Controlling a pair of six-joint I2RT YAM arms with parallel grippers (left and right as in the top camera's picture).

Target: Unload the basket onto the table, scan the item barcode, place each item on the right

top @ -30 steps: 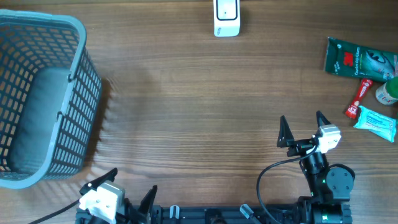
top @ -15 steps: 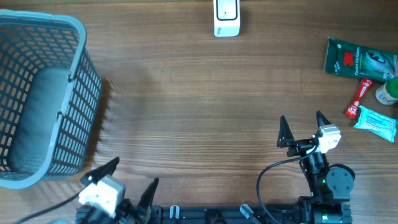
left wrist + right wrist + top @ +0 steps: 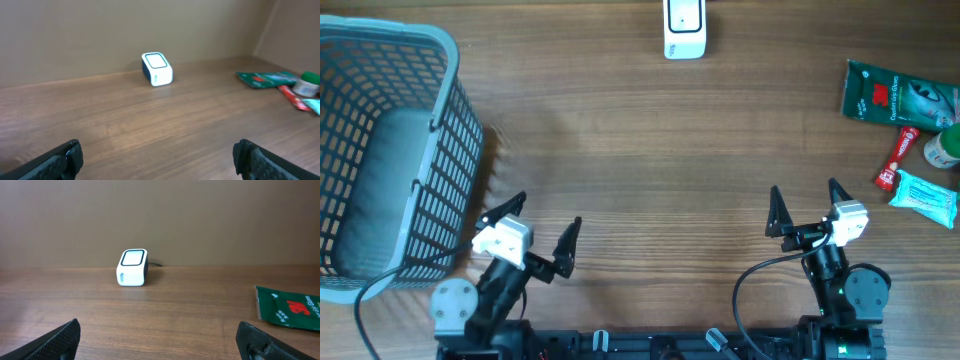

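**On the brown wooden table point(image 3: 640, 150): scanner, goods, two empty grippers**

Overhead: left gripper point(image 3: 545, 213) has advanced from the near edge to beside the grey plastic mesh basket point(image 3: 440, 120), jaws wide, holding nothing. Right gripper point(image 3: 804, 190) unmoved, wide, empty. White box-shaped barcode scanner point(image 3: 684, 28) at far edge. Green flat packet point(image 3: 895, 95) far right, well apart from both grippers.

Left wrist: scanner ahead, packet to the right.

Right wrist: scanner ahead, slightly left; packet lower right.

- 1 grey plastic basket point(image 3: 460, 150)
- 1 white boxy scanner point(image 3: 684, 28)
- 1 dark green packet point(image 3: 895, 95)
- 1 red tube point(image 3: 897, 158)
- 1 green-capped bottle point(image 3: 942, 150)
- 1 pale blue packet point(image 3: 925, 197)
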